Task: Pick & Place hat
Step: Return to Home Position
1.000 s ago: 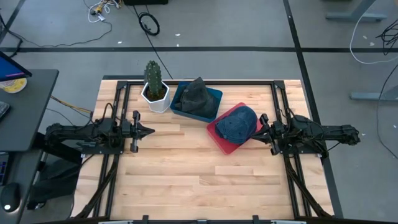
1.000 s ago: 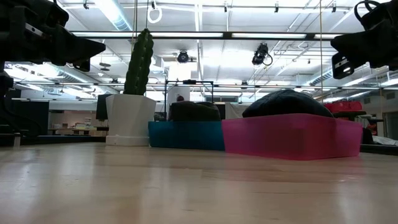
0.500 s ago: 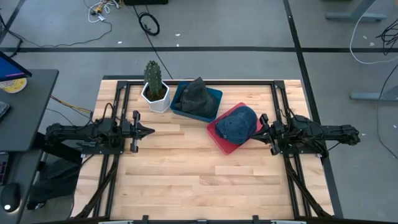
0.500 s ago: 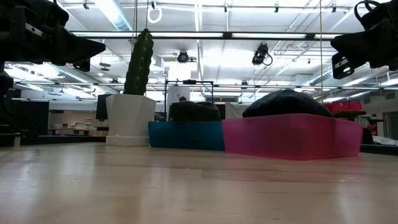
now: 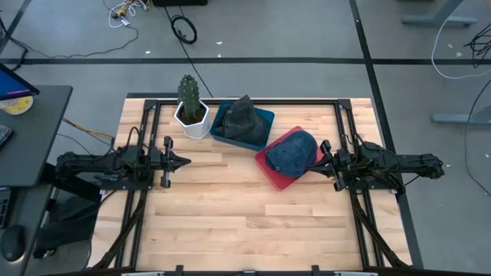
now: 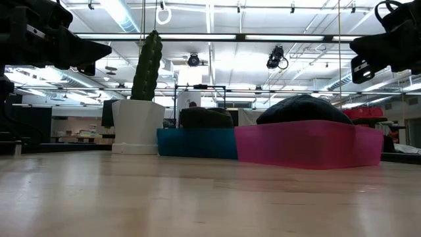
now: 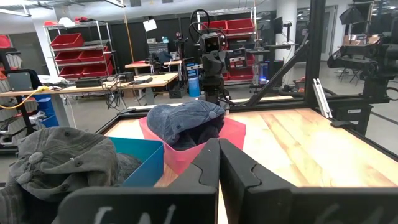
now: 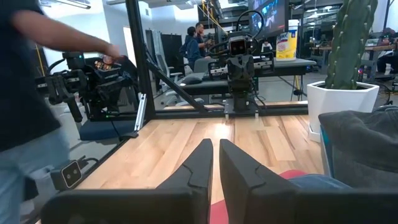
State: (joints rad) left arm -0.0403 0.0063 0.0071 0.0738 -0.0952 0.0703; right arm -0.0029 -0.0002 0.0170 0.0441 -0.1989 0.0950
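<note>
A blue denim hat [image 5: 292, 152] lies in a red-pink tray [image 5: 271, 170] right of the table's middle; the left wrist view shows the hat [image 7: 184, 123] too. A dark grey hat [image 5: 242, 119] sits in a teal tray [image 5: 265, 116] toward the far edge, also in the left wrist view [image 7: 62, 162]. My left gripper [image 5: 186, 162] hovers shut at the table's left, pointing right. My right gripper [image 5: 314, 162] is shut just right of the red tray, pointing left, above the table.
A cactus in a white pot [image 5: 190, 112] stands at the far edge, left of the teal tray. Bare wood [image 5: 230, 207] spreads across the near half of the table. A person [image 8: 28, 93] stands beyond the table's edge in the right wrist view.
</note>
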